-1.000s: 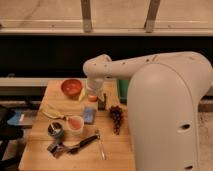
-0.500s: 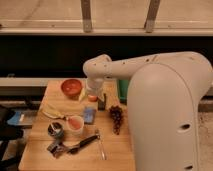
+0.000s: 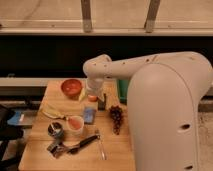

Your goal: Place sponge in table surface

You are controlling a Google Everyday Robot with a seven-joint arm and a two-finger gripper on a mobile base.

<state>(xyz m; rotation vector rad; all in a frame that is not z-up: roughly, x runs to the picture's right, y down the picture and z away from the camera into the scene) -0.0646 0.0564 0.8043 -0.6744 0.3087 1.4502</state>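
The sponge (image 3: 89,115) is a small flat blue block lying on the table surface (image 3: 120,150), a light tan wooden top, just right of the pink cup (image 3: 75,123). My gripper (image 3: 93,96) hangs at the end of the white arm over the back middle of the table. It is a little behind and above the sponge and apart from it. A small orange-red thing (image 3: 93,99) shows right at the gripper; it is not held.
An orange bowl (image 3: 71,87) stands at the back left, a banana (image 3: 53,114) at the left, a black upright block (image 3: 102,104) next to the gripper. Grapes (image 3: 116,119), a fork (image 3: 100,145), a metal can (image 3: 55,130) and dark tools (image 3: 75,146) lie toward the front. A light-blue thing (image 3: 16,118) sits off the left edge.
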